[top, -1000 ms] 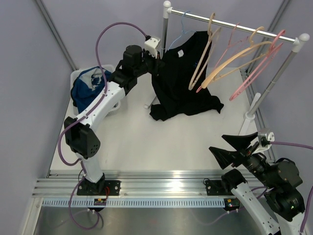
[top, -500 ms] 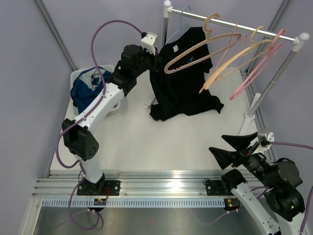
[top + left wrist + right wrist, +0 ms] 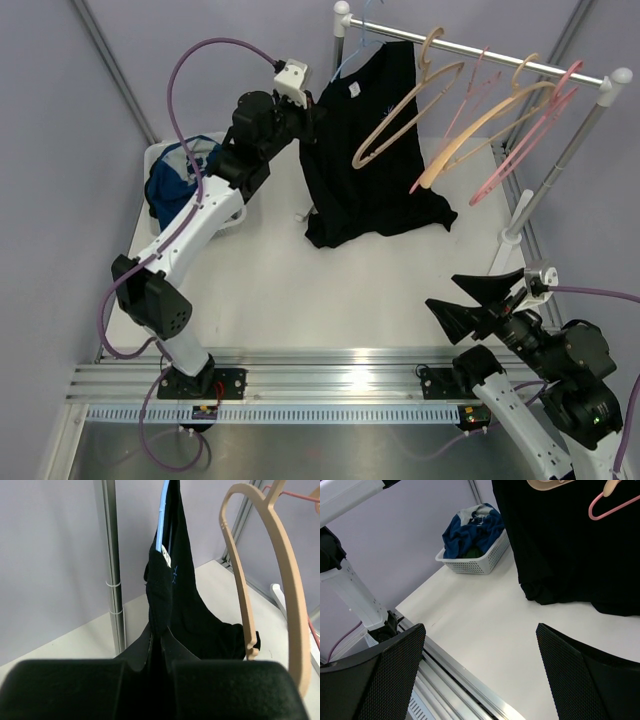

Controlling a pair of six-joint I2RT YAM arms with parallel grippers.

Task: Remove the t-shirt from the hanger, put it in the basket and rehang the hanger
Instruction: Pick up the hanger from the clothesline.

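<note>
A black t-shirt [image 3: 365,150] hangs on a light blue hanger [image 3: 352,55] at the left end of the metal rail [image 3: 480,52]; its hem rests bunched on the table. My left gripper [image 3: 312,112] is raised beside the rack and shut on the shirt's left shoulder edge. In the left wrist view the fingers [image 3: 172,647] pinch a black fold [image 3: 172,595] under the blue hanger [image 3: 161,525]. My right gripper [image 3: 478,300] is open and empty, raised at the near right; its view shows the shirt's lower part [image 3: 570,545].
Several empty beige and pink hangers [image 3: 470,115] hang on the rail right of the shirt; one beige hanger [image 3: 280,580] is close by the left wrist. A white basket [image 3: 185,180] with blue clothes stands at the far left. The rack's upright [image 3: 112,565] is beside the gripper.
My left gripper has risen and moved up-left with the shirt's shoulder, stretching the shirt taller. The nearest beige hanger swung left, then back right. The right arm has not moved.
</note>
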